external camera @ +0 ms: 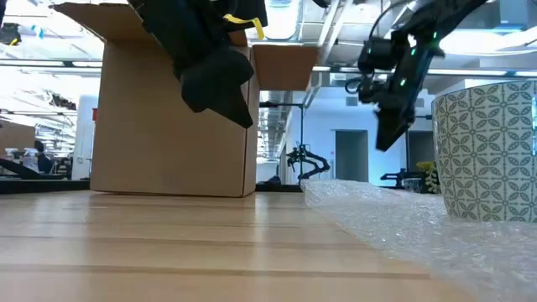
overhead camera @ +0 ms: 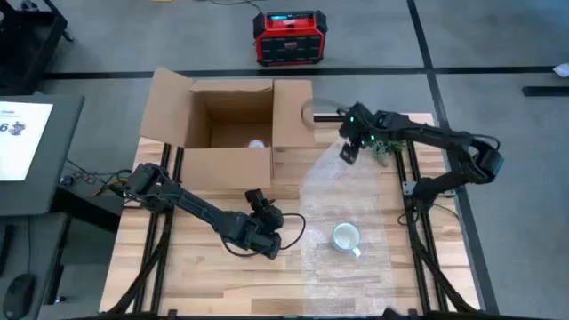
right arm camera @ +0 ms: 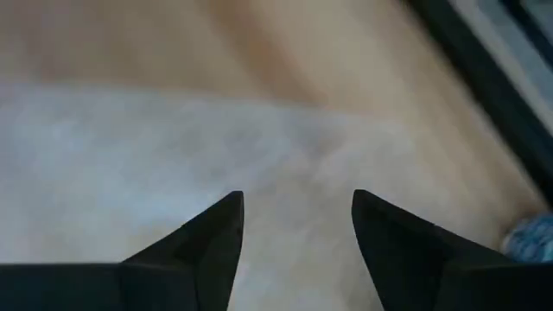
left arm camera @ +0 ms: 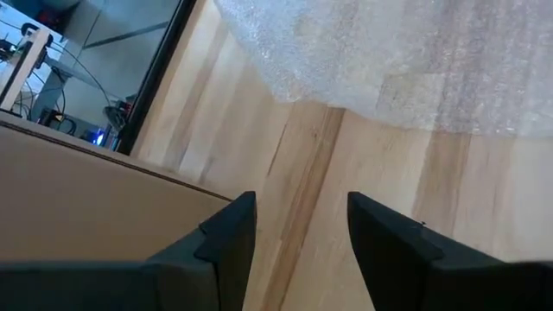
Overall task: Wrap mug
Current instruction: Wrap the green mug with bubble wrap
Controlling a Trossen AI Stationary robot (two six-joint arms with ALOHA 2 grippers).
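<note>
A white mug (overhead camera: 346, 237) with a green leaf pattern (external camera: 487, 151) stands upright on a sheet of bubble wrap (overhead camera: 351, 213) spread over the table's right half. My left gripper (overhead camera: 267, 233) hovers open above bare wood just left of the wrap's edge (left arm camera: 294, 95), touching nothing. My right gripper (overhead camera: 348, 151) hangs open above the wrap's far left corner (right arm camera: 285, 164), its fingers clear of the sheet in the low view (external camera: 388, 134).
An open cardboard box (overhead camera: 233, 124) stands at the table's far left, with a small white object inside. A red device (overhead camera: 288, 37) sits on the floor beyond the table. Bare wood (overhead camera: 204, 276) lies at the near left.
</note>
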